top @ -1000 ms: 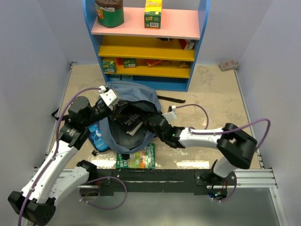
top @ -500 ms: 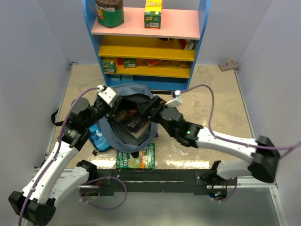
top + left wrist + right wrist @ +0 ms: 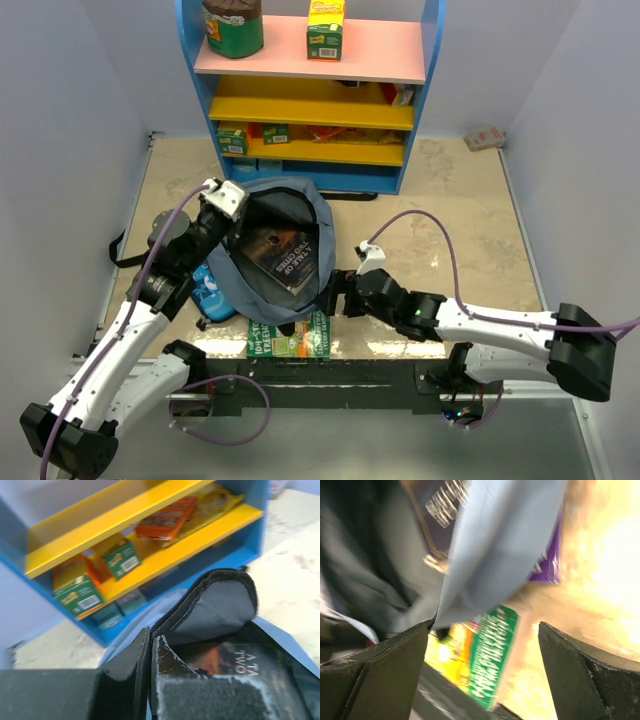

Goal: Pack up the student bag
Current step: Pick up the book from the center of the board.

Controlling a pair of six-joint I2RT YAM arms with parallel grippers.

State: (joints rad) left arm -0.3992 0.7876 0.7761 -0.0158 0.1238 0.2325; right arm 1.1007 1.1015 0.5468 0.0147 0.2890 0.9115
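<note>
Student bag (image 3: 295,195) lies on the table (image 3: 450,200) just in front of the blue shelf unit (image 3: 350,180), mouth open upward, with a dark book (image 3: 285,255) lying flat inside.

Your left gripper (image 3: 150,645) is pinched closed on the zippered rim at the bag's far-left side, propping the opening up. Your right gripper (image 3: 335,293) sits low at the bag's near-right edge, fingers spread wide and holding nothing (its wrist view shows bag fabric and a green cover beyond them).

I judge you are between items: one book is in.

The green book (image 3: 320,330), partly tucked under the bag's near edge, looks the likeliest next pick, and a blue pencil case (image 3: 207,290) waits against the bag's left side.

To take the green book you need to get the right fingers over its free edge and slide it clear of the fabric before lifting.
</note>
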